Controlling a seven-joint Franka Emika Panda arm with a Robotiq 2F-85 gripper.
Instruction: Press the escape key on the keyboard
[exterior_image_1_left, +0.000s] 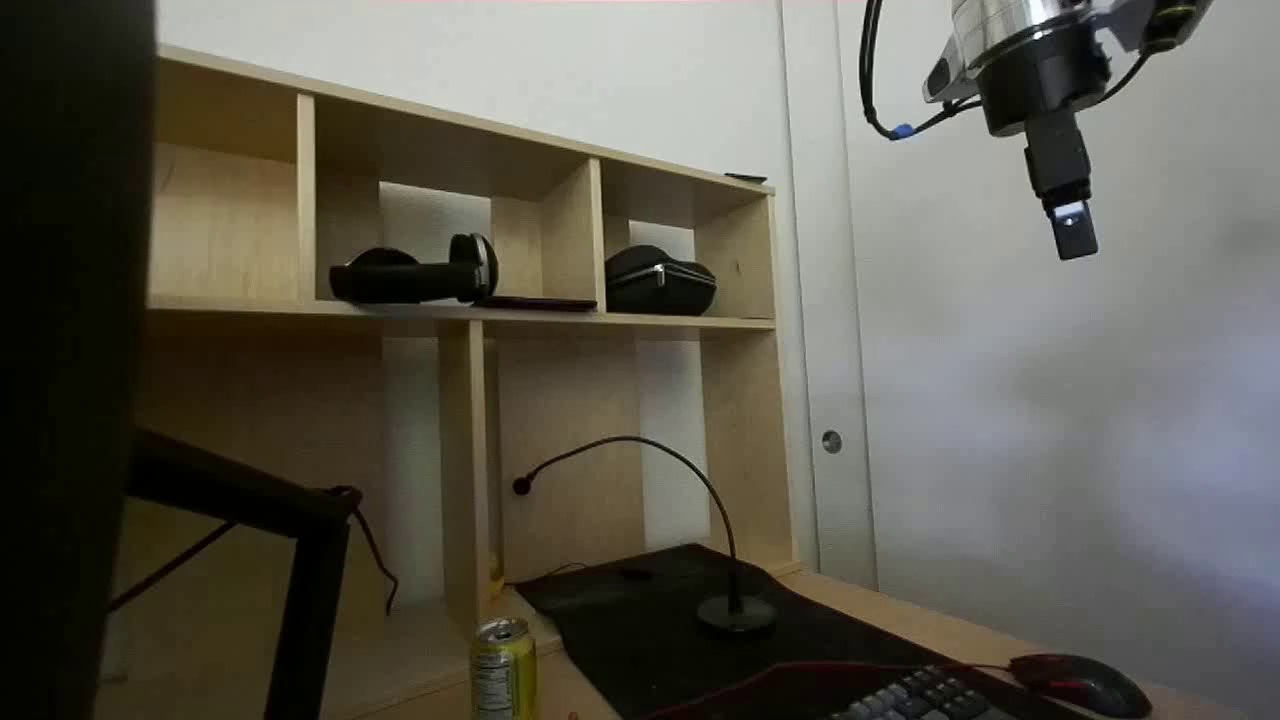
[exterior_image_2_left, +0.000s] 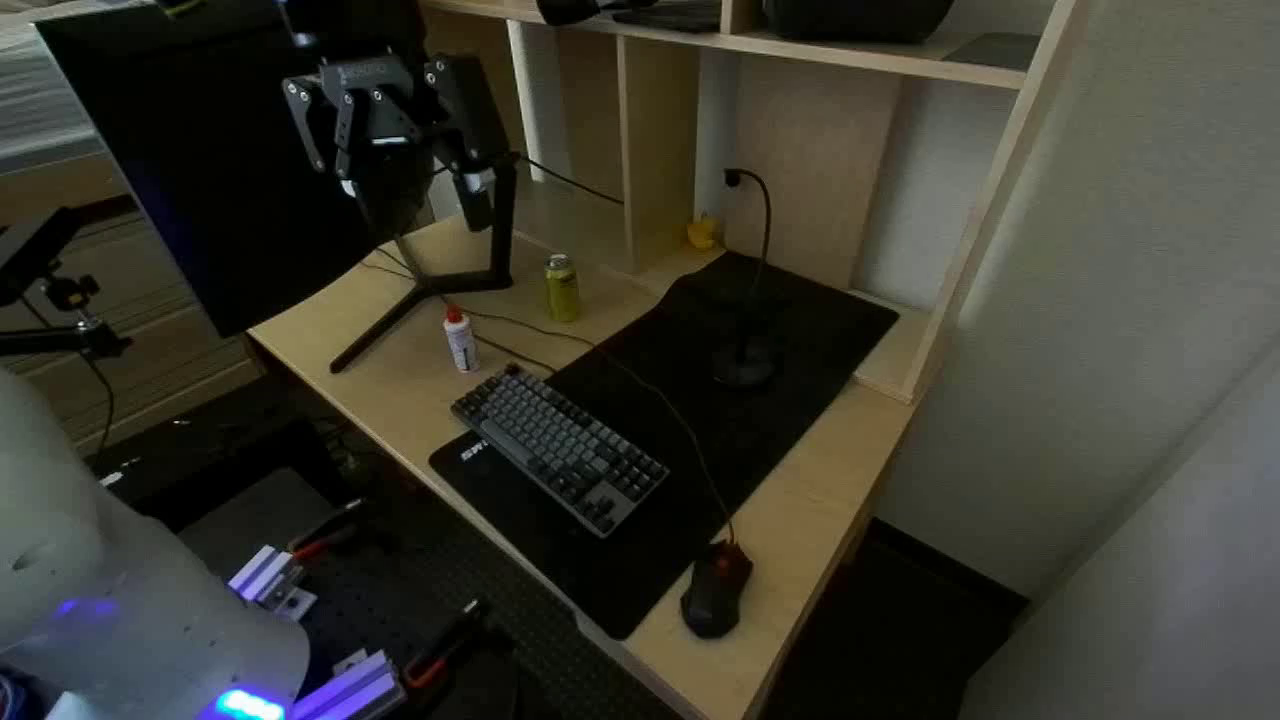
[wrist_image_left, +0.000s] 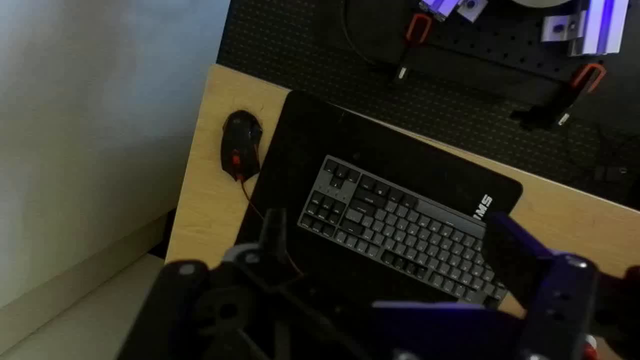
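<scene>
Pale wall (exterior_image_1_left: 1050, 400), wooden desk (exterior_image_2_left: 820, 480), compartmented shelves (exterior_image_1_left: 462, 420)

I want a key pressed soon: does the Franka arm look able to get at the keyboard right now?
Probably yes: the keyboard lies uncovered, mostly on the desk mat, with the mouse cable beside it rather than across. The gripper hangs higher, fingers apart, and would need to descend.

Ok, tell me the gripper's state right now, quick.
Gripper: open, fingers spread well apart, holding nothing.
</scene>
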